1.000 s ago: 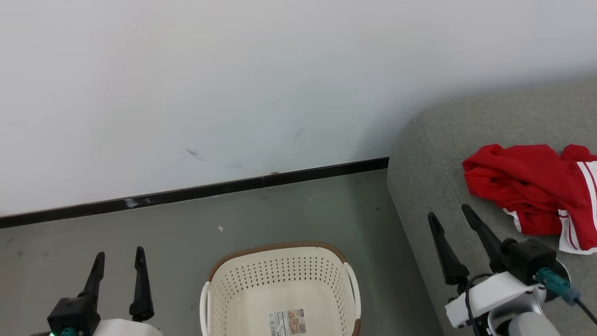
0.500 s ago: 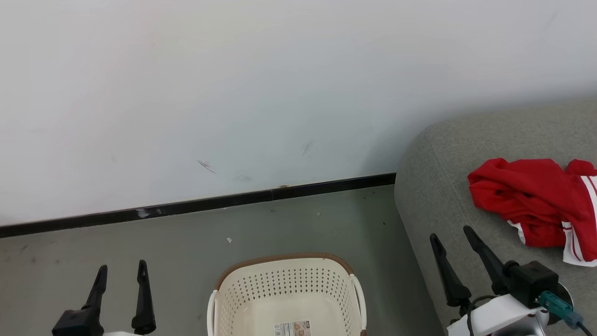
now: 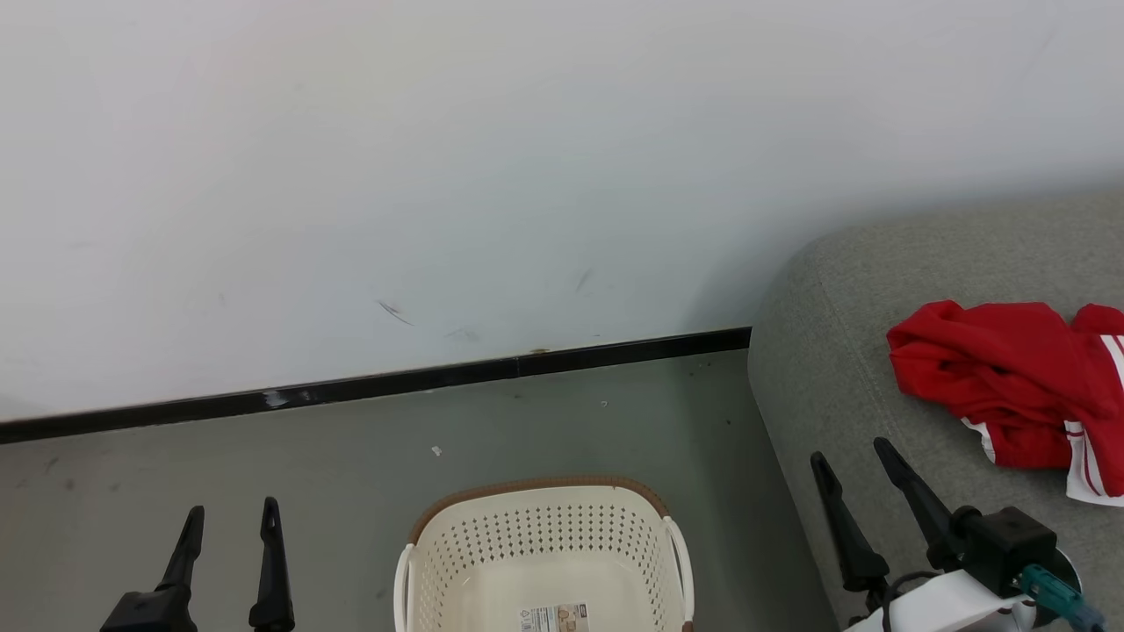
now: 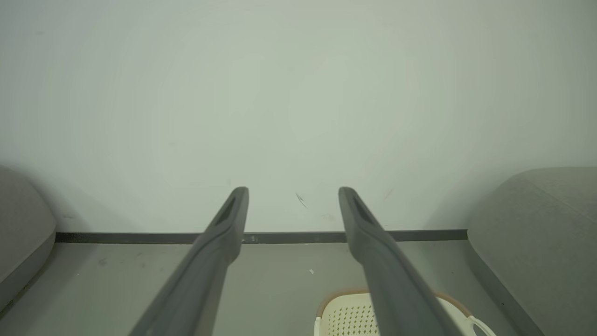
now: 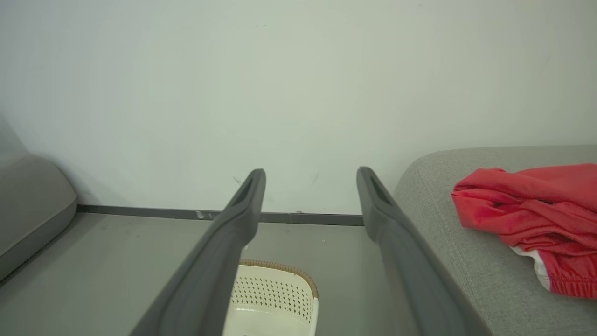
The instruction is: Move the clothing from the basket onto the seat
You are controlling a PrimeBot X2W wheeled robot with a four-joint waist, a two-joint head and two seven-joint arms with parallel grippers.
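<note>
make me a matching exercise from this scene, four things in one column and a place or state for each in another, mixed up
Things
1. clothing
2. basket
3. seat
4. left gripper

Place or state
A. open, holding nothing
B. grey, to the right of the basket
C. lying crumpled on the seat
D. standing on the floor, a label inside

Pairs: 1-C, 2-D, 3-B, 4-A

Label (image 3: 551, 618) in basket (image 3: 536, 534): print apparently too small to read.
</note>
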